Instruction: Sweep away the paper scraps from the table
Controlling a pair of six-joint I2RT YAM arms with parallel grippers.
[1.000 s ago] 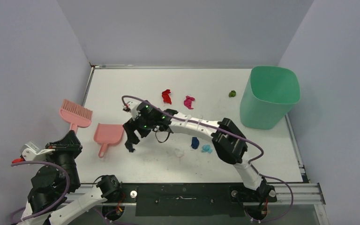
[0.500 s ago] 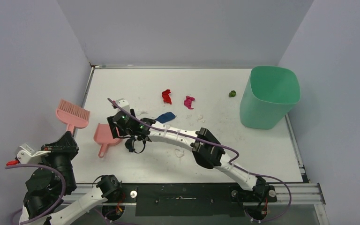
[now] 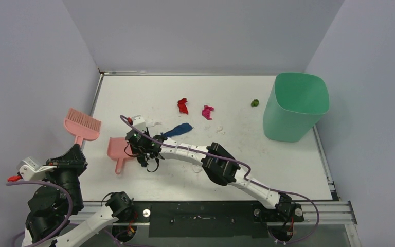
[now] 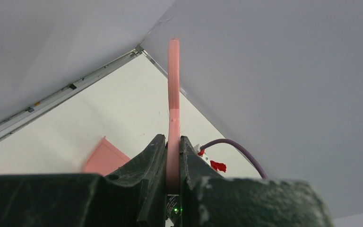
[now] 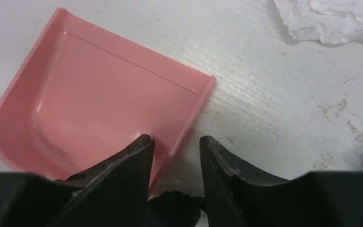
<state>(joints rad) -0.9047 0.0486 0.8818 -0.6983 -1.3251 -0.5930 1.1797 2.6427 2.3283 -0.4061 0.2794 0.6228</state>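
Right wrist view: your right gripper (image 5: 175, 142) holds its jaws apart around the dustpan (image 5: 99, 94) wall, ready to grip. Left gripper (image 4: 172, 140) clamps the brush (image 4: 173, 85) for sweeping; paper scraps (image 3: 183, 105) lie on the desk (image 3: 236, 87) middle, toward the far edge.

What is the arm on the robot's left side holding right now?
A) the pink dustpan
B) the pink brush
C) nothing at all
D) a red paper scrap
B: in the left wrist view the left end effector is clamped on the thin handle of the pink brush, while the dustpan lies flat on the table by the right end effector.
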